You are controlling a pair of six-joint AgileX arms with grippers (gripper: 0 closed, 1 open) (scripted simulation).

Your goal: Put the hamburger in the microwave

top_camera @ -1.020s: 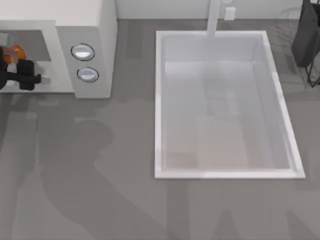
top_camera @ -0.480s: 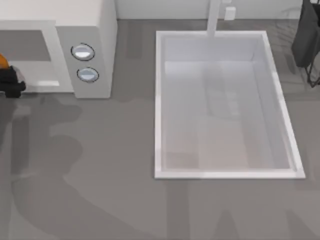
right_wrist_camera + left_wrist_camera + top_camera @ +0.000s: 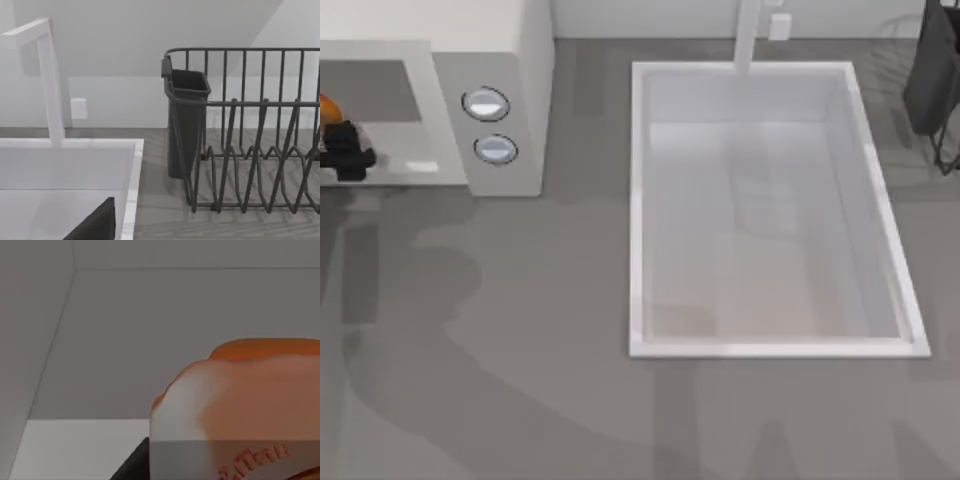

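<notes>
The small glossy orange hamburger (image 3: 326, 106) sits at the far left edge of the top view, inside the grey cavity of the boxy off-white microwave (image 3: 510, 60). The black left pincer (image 3: 345, 152) is clamped on it just inside the opening. Carrying is not done yet; moving it deeper, releasing and pulling clear remain. The right arm is parked at the far right, near the dark wire dish rack (image 3: 250, 130); whether its pincer is apart or together I cannot tell.

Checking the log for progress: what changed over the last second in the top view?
The left tool, with the small glossy orange hamburger, slid toward the top view's left edge, then edged back right, at the off-white boxy microwave's opening. The microwave and the white rectangular sink stayed put.
</notes>
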